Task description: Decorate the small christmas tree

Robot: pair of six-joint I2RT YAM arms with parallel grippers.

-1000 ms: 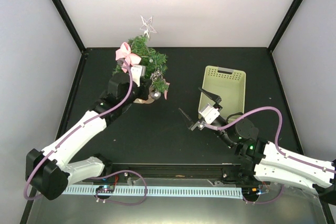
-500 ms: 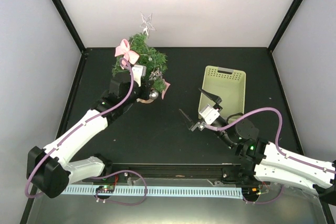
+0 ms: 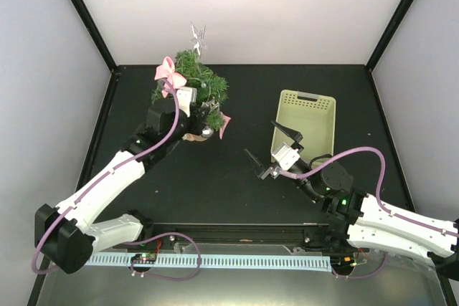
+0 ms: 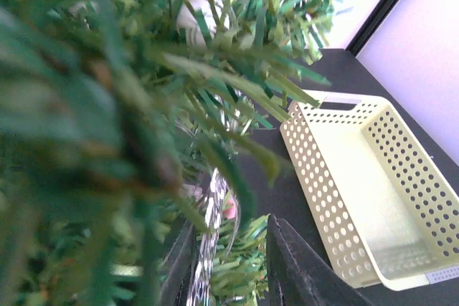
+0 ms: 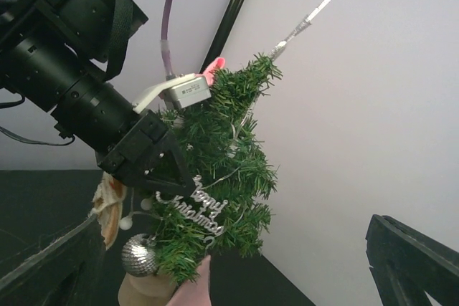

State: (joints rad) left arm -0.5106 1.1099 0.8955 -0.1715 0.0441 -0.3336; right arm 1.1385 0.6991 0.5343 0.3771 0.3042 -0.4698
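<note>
The small christmas tree [image 3: 192,85] stands at the back left on its tan base [image 5: 142,293]. It carries a pink bow [image 3: 168,71], a silver star [image 3: 198,35] on top, a silver ball [image 5: 138,255] and a silver "Merry Christmas" sign [image 5: 195,209]. My left gripper [image 3: 207,111] is pushed into the lower branches at the sign. In the left wrist view its jaws [image 4: 231,224] stand apart, and the glittery sign [image 4: 210,228] lies along the left finger [image 4: 179,263] with a gap to the right one. My right gripper [image 3: 270,144] hangs wide open and empty by the basket.
A pale green lattice basket [image 3: 324,124] lies at the right, with nothing showing inside [image 4: 401,198]. A pink ribbon tail [image 3: 224,124] hangs off the tree's right side. Black frame posts and white walls close in the back corners.
The left gripper's jaws have parted off the silver sign. The tree has shifted slightly left, and its star has turned almost edge-on. The right arm has stayed still.
</note>
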